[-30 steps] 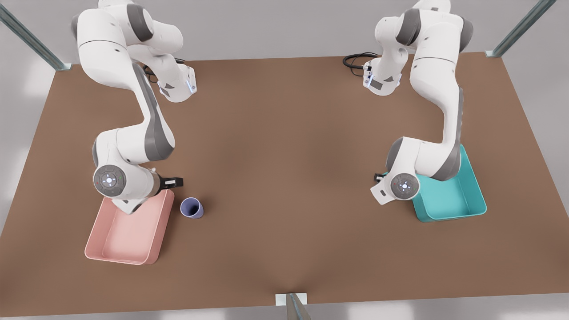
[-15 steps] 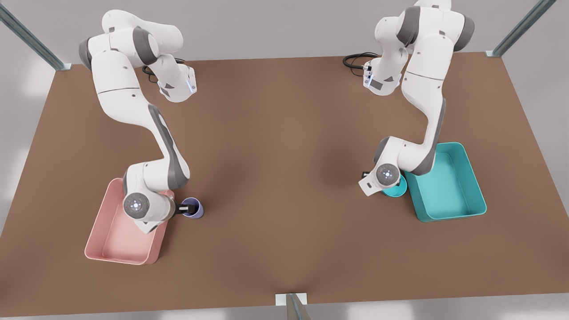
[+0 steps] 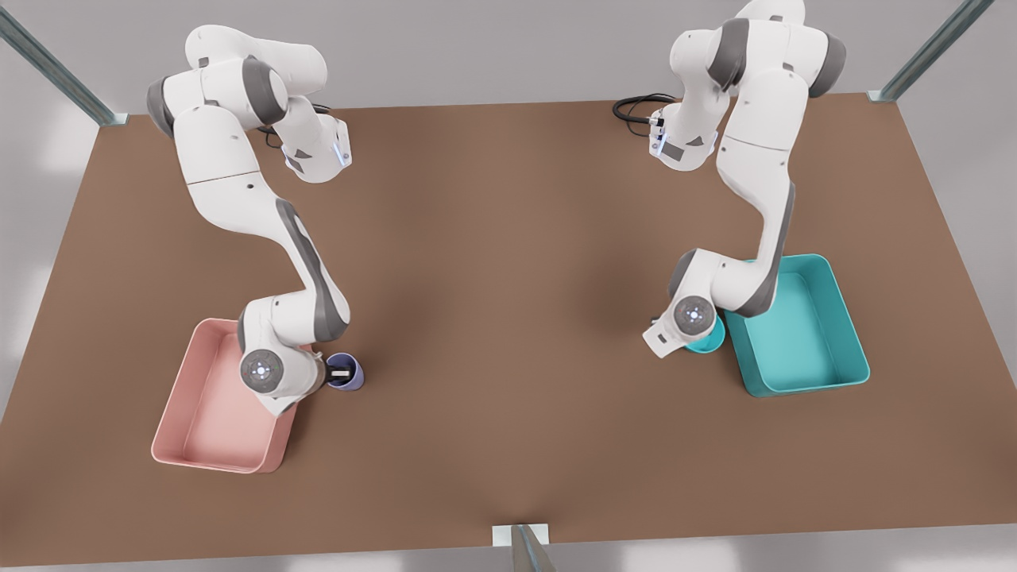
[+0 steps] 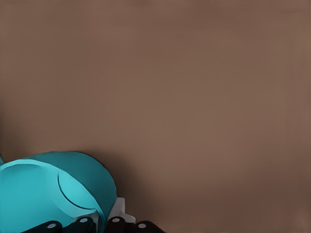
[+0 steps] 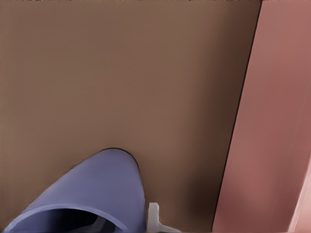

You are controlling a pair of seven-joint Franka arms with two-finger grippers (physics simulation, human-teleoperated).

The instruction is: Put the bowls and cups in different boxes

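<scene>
Front view: my right gripper [image 3: 343,372] is down at the cup [image 3: 346,372], which stands upright on the table [image 3: 508,262] just beside the pink box [image 3: 208,401], on its side toward the front view's right. One finger looks dipped inside the cup mouth, so I judge the jaws straddle the wall; whether they've pinched it I cannot tell. The box lies to the front view's left of the cup, a short hop, long axis running away from the camera, with bare floor inside.

My left gripper sits hidden under its wrist at the bowl [image 3: 705,342], which rests on the table touching or just beside the teal box [image 3: 802,326] (near corner, front view's left side). That box is bare inside.

Left wrist view: the bowl [image 4: 53,191] is right at my fingertips [image 4: 115,224], rim wall seemingly between them; grip closure cannot tell.

Right wrist view: the cup [image 5: 92,196] is close under the camera, one pale fingertip [image 5: 153,216] outside its wall, the pink box [image 5: 265,126] wall alongside with a strip of table between.

Each arm is nearest its own box (no crossing needed); the lift must clear the box walls.
</scene>
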